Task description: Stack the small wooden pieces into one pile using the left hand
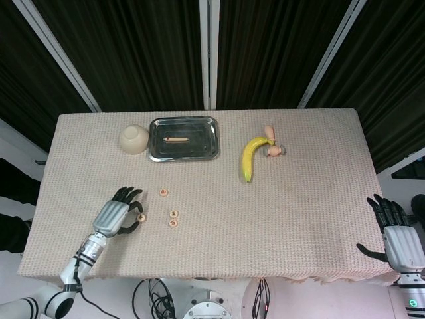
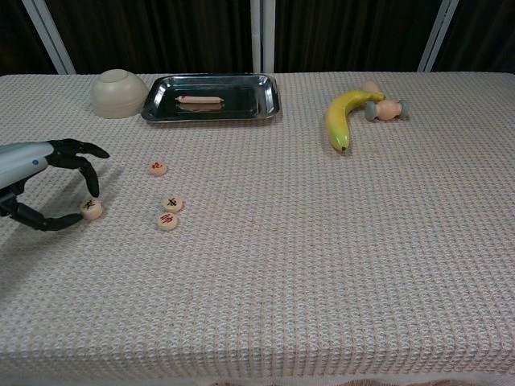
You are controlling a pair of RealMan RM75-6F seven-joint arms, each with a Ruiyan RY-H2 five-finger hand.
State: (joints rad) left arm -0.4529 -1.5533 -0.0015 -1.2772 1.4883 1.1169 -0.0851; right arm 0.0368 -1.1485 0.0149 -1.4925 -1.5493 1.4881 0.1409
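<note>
While the left robot hand (image 2: pixel 44 189) pinches 1 wooden disc (image 2: pixel 91 209) by its rim at 9 o'clock of 3 others (image 2: pixel 168 212), each seems light, rigid, best gripped edgewise.

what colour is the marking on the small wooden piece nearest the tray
Red, on the pale round wooden piece; clearest in the chest view.

Four small wooden pieces (image 2: pixel 167 221), one bowl (image 2: pixel 118 92), one tray (image 2: pixel 269 103), one banana (image 2: pixel 342 115), one dumbbell toy (image 2: pixel 387 108).
</note>
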